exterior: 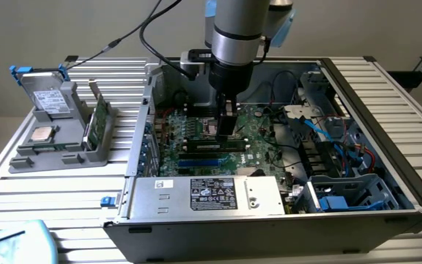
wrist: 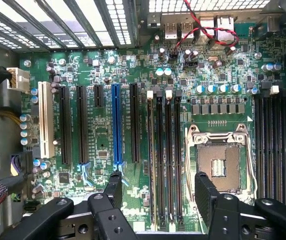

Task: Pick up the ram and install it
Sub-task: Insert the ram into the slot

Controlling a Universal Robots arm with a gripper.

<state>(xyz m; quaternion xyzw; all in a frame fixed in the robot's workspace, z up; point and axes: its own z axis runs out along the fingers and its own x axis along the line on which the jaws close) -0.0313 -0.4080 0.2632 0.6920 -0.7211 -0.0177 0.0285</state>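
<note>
At the exterior view's left, a grey holder (exterior: 28,162) carries a square silver processor (exterior: 44,133) and a green card with a metal bracket (exterior: 98,122). Inside the open computer case (exterior: 270,231), the ram (exterior: 215,146) lies along a memory slot of the motherboard (exterior: 189,132) (directly beneath the claw). The gripper (exterior: 228,125) hangs released, fingers (wrist: 206,192) spread wide, grasping nothing. Blue cables (exterior: 327,131) run farther right.

Arm (exterior: 237,25): silver-grey cylinder, black band, light-blue joint cap, black cables (exterior: 143,34) running off it. Gripper (wrist: 160,197): matte black, chunky linkage bars, round pivot screws at each joint.
</note>
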